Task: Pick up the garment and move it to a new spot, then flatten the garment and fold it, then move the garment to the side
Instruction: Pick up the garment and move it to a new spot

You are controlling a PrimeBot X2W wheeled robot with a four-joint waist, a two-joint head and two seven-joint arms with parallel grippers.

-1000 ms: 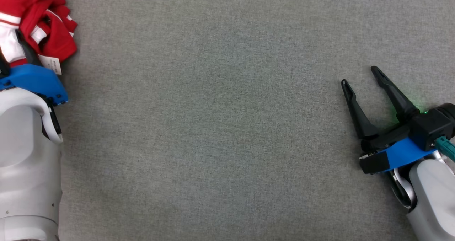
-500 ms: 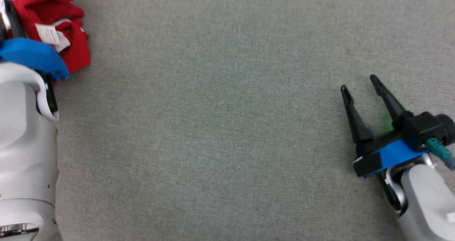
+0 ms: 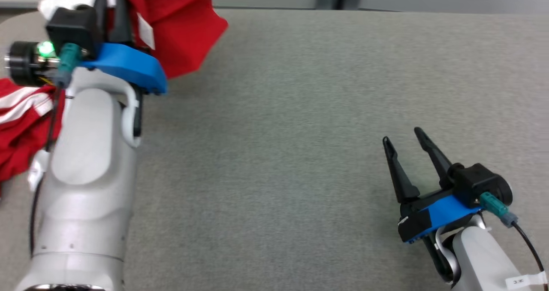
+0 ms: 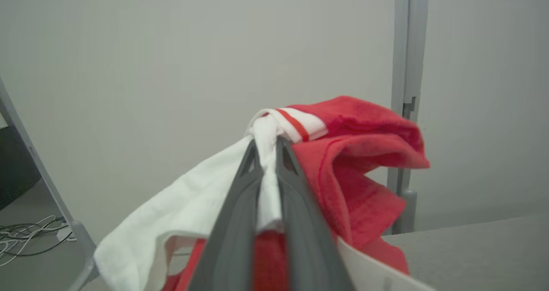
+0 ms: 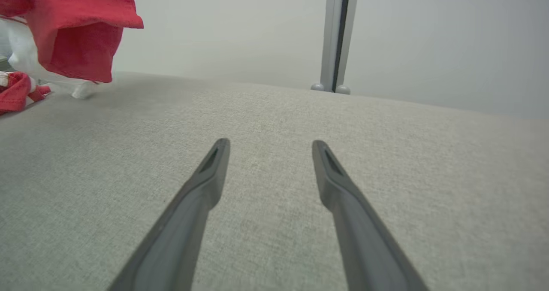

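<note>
Cloth was pinched tight between my left fingers (image 4: 240, 205). They were closed on a white band (image 4: 296, 125) of the red and white garment (image 3: 180, 29). I saw that best in the left wrist view, where the band poked out just past the tips.

In the head view the garment was up in the upper left of the frame, lifted off the gray tabletop (image 3: 279, 132). More red cloth with white stripes lay at the left edge, beside my left arm. I could not tell if it hung free or rested on the tabletop.

My right fingers (image 3: 398, 171) were in the lower right, spread wide and holding nothing. They were well apart from the garment.

Here is what I worried about. I held only a small bit of the cloth, so the weight of the rest could pull it out if I swung too fast. The low part by my arm could drag or catch on the arm and bunch up more. If I let go too near the left edge, the garment could slide off the tabletop. Then my right fingers would have nothing to help flatten.
</note>
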